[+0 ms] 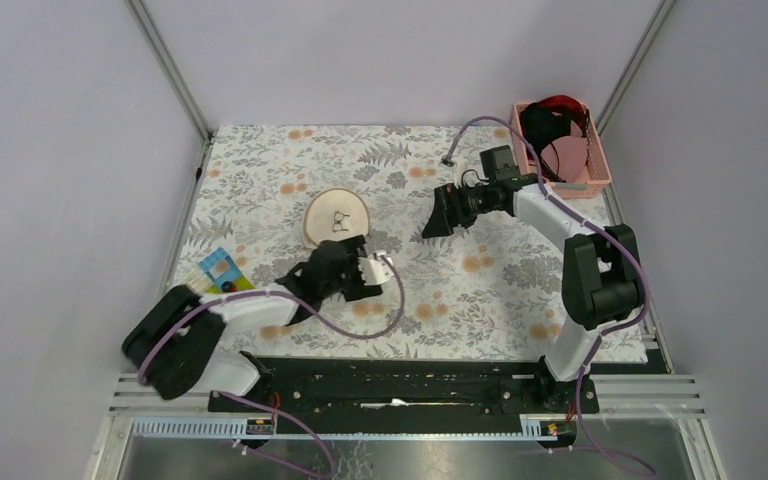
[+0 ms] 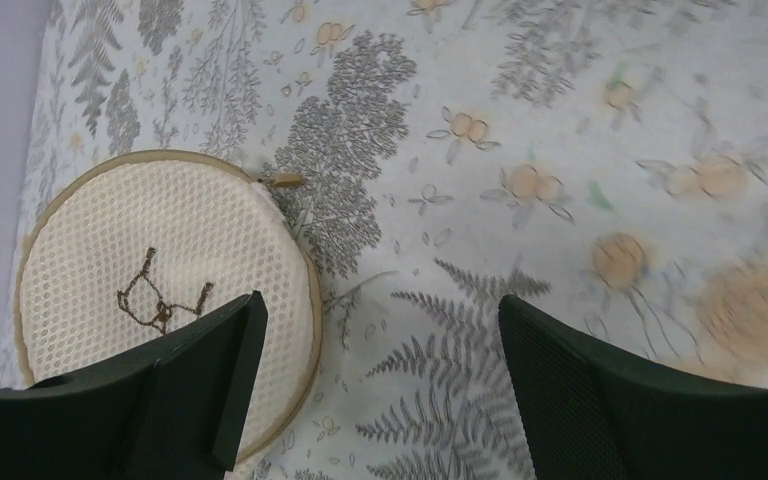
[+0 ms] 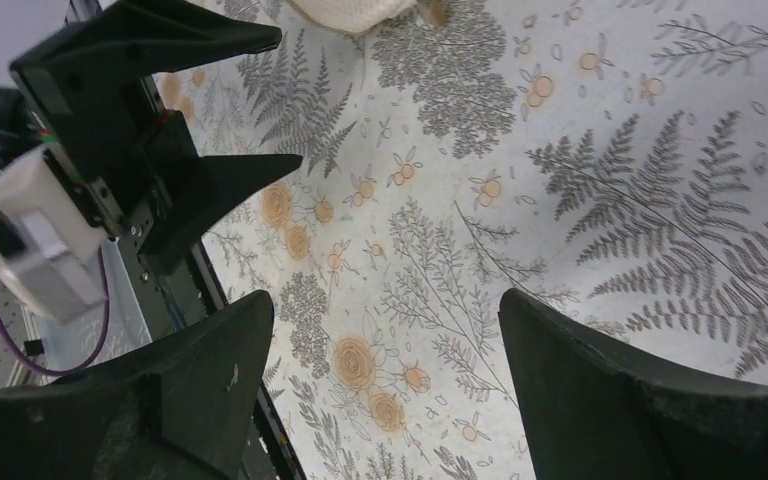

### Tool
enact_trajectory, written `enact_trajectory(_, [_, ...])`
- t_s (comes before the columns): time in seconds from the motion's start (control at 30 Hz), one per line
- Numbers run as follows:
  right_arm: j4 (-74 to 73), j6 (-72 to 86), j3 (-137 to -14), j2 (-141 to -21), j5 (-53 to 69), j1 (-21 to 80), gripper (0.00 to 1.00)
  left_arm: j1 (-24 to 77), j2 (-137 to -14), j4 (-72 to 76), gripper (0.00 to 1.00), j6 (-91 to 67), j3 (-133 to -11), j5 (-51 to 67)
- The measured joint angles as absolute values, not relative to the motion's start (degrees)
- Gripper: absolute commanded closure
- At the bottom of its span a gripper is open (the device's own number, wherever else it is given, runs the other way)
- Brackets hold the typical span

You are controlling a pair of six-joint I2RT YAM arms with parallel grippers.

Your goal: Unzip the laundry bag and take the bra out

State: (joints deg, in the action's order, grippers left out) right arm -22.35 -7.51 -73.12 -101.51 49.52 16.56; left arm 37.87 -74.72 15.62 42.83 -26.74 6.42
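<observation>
In the top view the left arm runs low from its base at 7 o'clock toward the worktop (image 1: 480, 280) centre. The left claw (image 1: 345, 262) sits at the 6 o'clock edge of the laundry bag (image 1: 336, 216). In the left wrist view this claw (image 2: 380, 310) stands wide open with the bag's edge and patterned cloth between its jaws. One finger (image 2: 200, 370) overlaps the bag's (image 2: 160, 260) near rim; contact cannot be confirmed. The right arm rises from its base at 5 o'clock, bends at a high elbow and reaches toward 10 o'clock. The right claw (image 1: 440, 215) sits over bare cloth at 3 o'clock of the bag, apart from it. Its wrist view shows the claw (image 3: 390, 310) open and gripping nothing. A pink basket (image 1: 600, 165) holding black and red garments (image 1: 550, 125) stands at the 1 o'clock corner. A coloured card (image 1: 222, 270) lies at 8 o'clock beside the left arm. Nothing lies between either claw and the bag. The bag lies flat, drawing upward, and being round it has no marked long axis. Its zip pull (image 2: 285, 181) sits at 1 o'clock on the rim in the left wrist view, pointing toward 3 o'clock.
</observation>
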Motion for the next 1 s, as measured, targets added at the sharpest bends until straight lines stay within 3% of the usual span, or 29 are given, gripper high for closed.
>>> enact_trajectory(0.2, [-20.4, -5.2, -72.9, -101.4, 48.5, 13.4, 0.09, 43.1, -90.7, 27.1, 0.16, 39.8, -32.1, -13.0])
enact_trajectory(0.4, [-19.8, -4.9, -72.9, -100.9, 47.4, 11.0, 0.09, 43.1, -99.1, 37.8, 0.26, 43.2, -33.4, -24.0])
enact_trajectory(0.47, [-19.8, -4.9, -72.9, -100.3, 47.2, 10.7, 0.09, 43.1, -100.0, 39.4, 0.38, 44.3, -33.2, -25.6])
enact_trajectory(0.57, [-19.8, -4.9, -72.5, -99.3, 47.1, 10.7, 0.09, 42.8, -101.5, 41.7, 0.64, 46.0, -32.8, -27.4])
enact_trajectory(0.77, [-18.7, -5.2, -71.1, -98.2, 47.0, 10.7, 0.09, 41.8, -100.4, 39.1, 1.00, 45.5, -32.7, -27.0])
enact_trajectory(1.0, [-15.5, -4.6, -67.4, -96.8, 47.2, 10.7, 0.10, 40.6, -87.8, 27.0, 1.00, 38.2, -35.6, -17.0])
